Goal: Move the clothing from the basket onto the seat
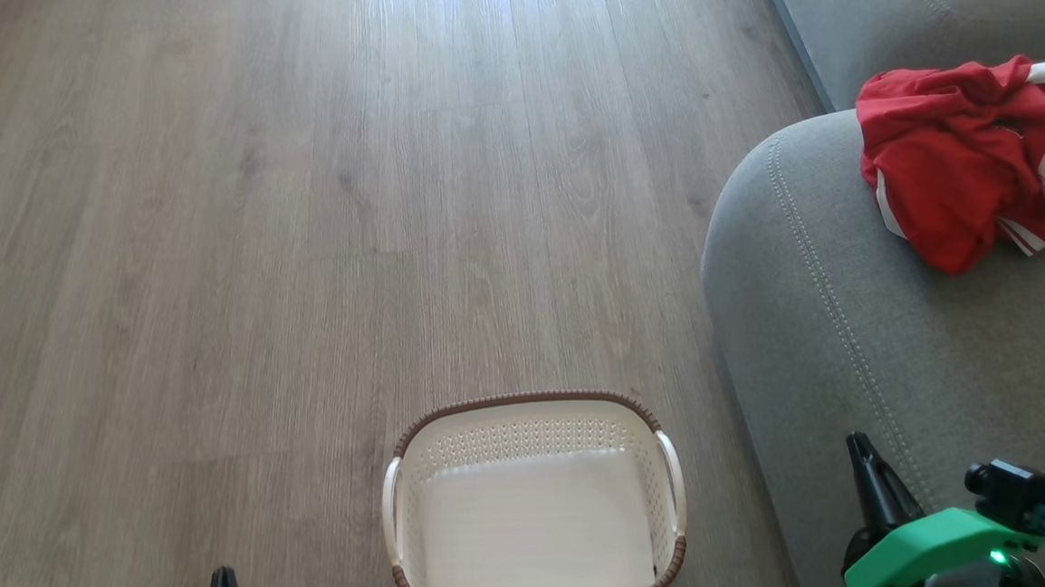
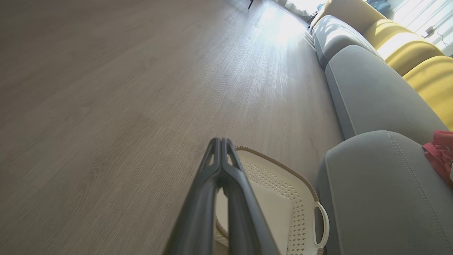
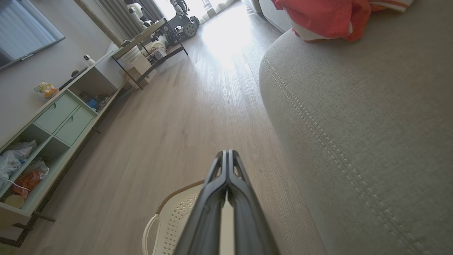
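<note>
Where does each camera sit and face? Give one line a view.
Head: up high, facing down at floor, empty basket, seat with clothing; left gripper and right gripper at bottom.
Left wrist: low, facing along own shut gripper over basket, beside seat.
Right wrist: low, facing along own shut gripper, past seat, toward shelves.
Shared: all show basket, seat, clothing.

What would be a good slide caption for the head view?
Empty basket on the floor, red clothing heaped on the grey seat; left end effector and right end effector shut.

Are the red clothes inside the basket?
No, the basket shows just its bare cream bottom, and the red clothing lies bunched up on the grey seat.
</note>
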Tool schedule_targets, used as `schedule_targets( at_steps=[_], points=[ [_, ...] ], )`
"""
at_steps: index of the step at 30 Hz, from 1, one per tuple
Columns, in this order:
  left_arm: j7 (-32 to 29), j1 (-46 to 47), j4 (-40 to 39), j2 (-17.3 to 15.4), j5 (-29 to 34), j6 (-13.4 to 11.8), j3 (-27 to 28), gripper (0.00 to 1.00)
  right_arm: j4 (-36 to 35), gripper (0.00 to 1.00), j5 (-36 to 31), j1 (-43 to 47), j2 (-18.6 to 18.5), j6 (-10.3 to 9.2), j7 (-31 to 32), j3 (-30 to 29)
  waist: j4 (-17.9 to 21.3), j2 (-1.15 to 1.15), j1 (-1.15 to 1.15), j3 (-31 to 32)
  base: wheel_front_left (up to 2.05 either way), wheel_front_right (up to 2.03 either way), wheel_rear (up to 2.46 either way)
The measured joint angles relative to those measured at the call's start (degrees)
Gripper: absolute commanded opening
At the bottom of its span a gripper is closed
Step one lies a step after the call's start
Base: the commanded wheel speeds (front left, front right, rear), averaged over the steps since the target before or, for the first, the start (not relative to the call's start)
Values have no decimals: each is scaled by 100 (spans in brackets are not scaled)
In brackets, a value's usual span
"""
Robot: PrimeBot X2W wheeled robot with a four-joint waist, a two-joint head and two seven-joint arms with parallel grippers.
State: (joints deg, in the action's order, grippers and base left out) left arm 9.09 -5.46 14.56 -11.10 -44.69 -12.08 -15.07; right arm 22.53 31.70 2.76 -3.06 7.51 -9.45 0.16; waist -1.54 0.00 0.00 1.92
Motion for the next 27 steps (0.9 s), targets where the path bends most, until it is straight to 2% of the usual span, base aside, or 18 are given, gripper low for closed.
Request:
schedule_targets(
  at_steps=[27],
  points=[
    [-404, 209, -83, 210, -1316, 400, 525, 0, -136, 0, 1671, -232, 0, -1, 410, -196, 43, 0, 0, -49, 0, 0, 0]
  ],
)
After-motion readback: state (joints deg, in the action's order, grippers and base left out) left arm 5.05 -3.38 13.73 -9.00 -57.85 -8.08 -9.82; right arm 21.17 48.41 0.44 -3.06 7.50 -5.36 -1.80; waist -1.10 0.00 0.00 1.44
